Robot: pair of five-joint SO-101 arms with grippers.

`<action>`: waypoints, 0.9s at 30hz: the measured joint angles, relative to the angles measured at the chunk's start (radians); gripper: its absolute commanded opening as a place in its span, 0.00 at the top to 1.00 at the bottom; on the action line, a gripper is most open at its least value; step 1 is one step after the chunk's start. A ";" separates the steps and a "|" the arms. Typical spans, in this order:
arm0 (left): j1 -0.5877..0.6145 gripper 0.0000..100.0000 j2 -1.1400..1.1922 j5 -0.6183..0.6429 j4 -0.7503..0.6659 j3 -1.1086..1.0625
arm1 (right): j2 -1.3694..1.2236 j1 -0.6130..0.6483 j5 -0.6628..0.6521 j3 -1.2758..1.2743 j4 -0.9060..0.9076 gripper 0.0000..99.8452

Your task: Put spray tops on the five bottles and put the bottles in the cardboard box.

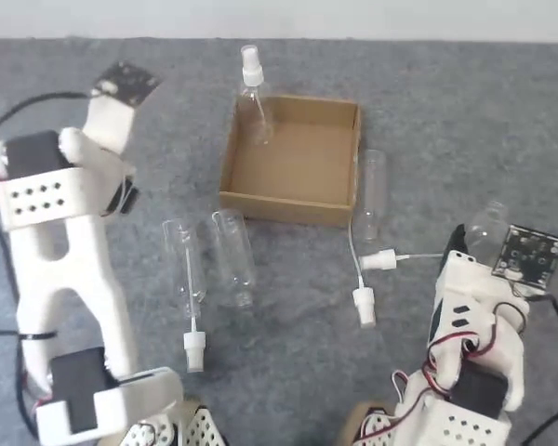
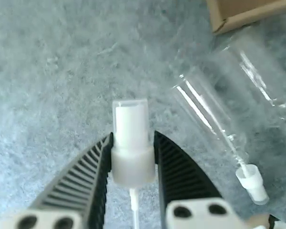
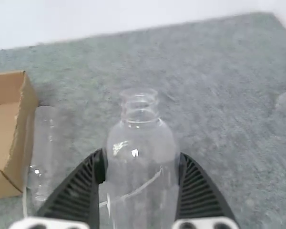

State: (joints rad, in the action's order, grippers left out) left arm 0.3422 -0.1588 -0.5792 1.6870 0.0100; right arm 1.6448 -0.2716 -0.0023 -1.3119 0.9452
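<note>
L gripper: jaws narrowly apart, clamped either side of a white plastic spray top at its collar. Nozzle end points away from the wrist; thin dip tube trails back btwn the fingers.

R gripper: jaws narrowly apart, pressed against both sides of a clear round-shouldered plastic bottle. Neck is open, no top on it. In the high view this held bottle sits at approx. 4 o'c from the brown open-topped cardboard box, well apart from it.

All clock refs below are from the box centre, high view:
- 11 o'c: capped clear bottle w/ white sprayer fitted, leaning in the box's far corner.
- 3 o'c: bare clear bottle lying just beside the box's outer wall.
- 7 o'c: two more clear bottles lying side by side on the grey carpet-like table cover, the outer bottle and the inner bottle.
- 7 o'c, nearer the arms: loose sprayer. Its tube runs up into the outer bottle and the head is not seated on the neck.
- 5 o'c: two other loose white sprayers, one on its side, one below it, close together.

L arm stands at 9 o'c, R arm at 5 o'c.
</note>
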 measured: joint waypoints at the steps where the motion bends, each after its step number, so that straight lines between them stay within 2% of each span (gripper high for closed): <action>1: 0.017 0.97 0.000 0.000 -0.029 -0.040 | -0.002 0.008 0.000 0.000 0.000 0.98; 16: 0.193 0.97 0.000 0.003 -0.456 -0.493 | 0.006 0.058 -0.017 -0.025 0.000 0.98; 23: 0.255 0.96 0.000 0.008 -0.601 -0.635 | -0.002 0.077 -0.021 -0.035 -0.018 0.98; 27: 0.258 0.87 0.000 0.003 -0.654 -0.709 | -0.002 0.075 -0.021 -0.035 -0.018 0.98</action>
State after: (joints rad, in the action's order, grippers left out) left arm 0.5999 -0.1588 -0.5762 1.0334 -0.6989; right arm 1.6433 -0.1964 -0.0238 -1.3472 0.9268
